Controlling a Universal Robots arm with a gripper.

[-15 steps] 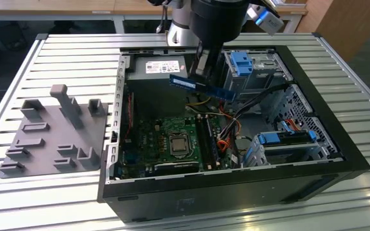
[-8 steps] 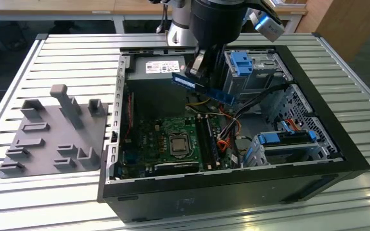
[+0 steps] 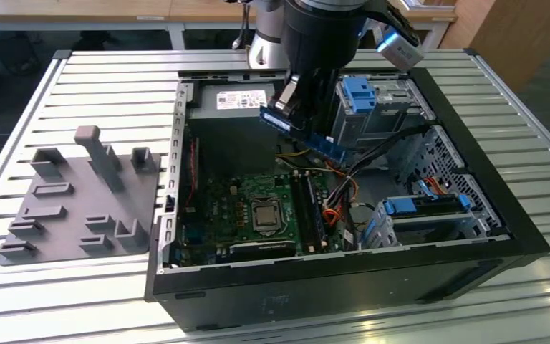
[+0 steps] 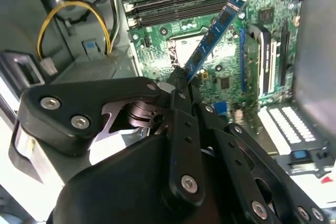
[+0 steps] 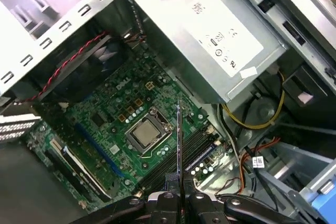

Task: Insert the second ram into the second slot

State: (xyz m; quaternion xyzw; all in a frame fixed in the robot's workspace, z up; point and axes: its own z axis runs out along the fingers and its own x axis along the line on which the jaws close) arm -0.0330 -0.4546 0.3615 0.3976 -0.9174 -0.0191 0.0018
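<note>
My gripper (image 3: 304, 118) hangs over the open computer case (image 3: 504, 215), shut on the second ram (image 3: 331, 148), a thin blue circuit-board stick held slanted above the motherboard (image 3: 237, 201). In the second wrist view the black fingers (image 4: 181, 98) pinch the ram (image 4: 215, 30) near its middle, and part of it reaches out over the board. The first wrist view has the ram (image 5: 178, 140) edge-on, above the long dark memory slots (image 5: 197, 153) beside the processor socket (image 5: 146, 132). The ram is above the slots and apart from them. I cannot tell which slot is the second one.
A grey fixture plate (image 3: 74, 201) with upright pegs lies on the slatted table at the exterior view's left. Inside the case are the silver power supply (image 3: 232, 100), blue drive brackets (image 3: 361, 93) (image 3: 428, 204), and loose orange and yellow cables (image 3: 337, 193) close to the slots.
</note>
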